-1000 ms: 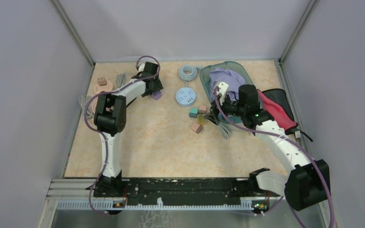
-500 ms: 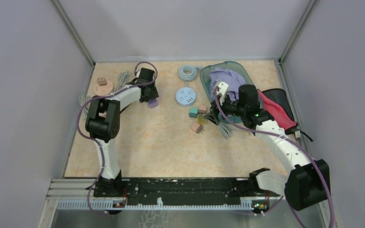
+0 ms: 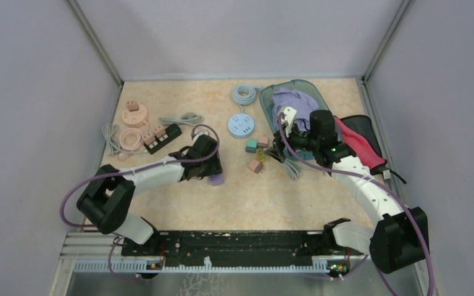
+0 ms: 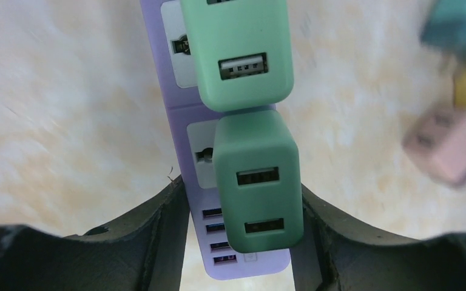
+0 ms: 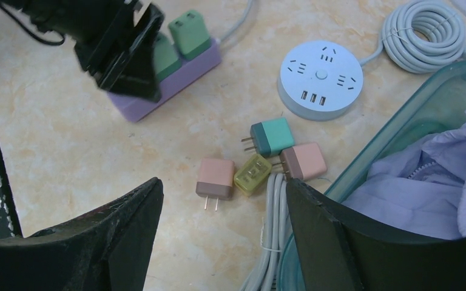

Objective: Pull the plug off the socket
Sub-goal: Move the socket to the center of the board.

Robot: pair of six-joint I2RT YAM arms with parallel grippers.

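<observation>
Left gripper [image 4: 243, 191] clamps the power strip [image 4: 155, 73] end and near green plug [image 4: 258, 182], centre-left on worktop [image 3: 253, 197]. Right gripper [image 5: 223, 185] wide, empty. Suggest: left pins strip, right pulls plug straight out.

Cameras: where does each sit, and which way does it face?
Top external: above, behind, looking down at table; left arm and right arm show.
Left wrist: left arm, looking down at strip and green plugs; own fingers show.
Right wrist: right arm, looking down at loose plugs; own fingers show.
Shared: all show the strip.
</observation>
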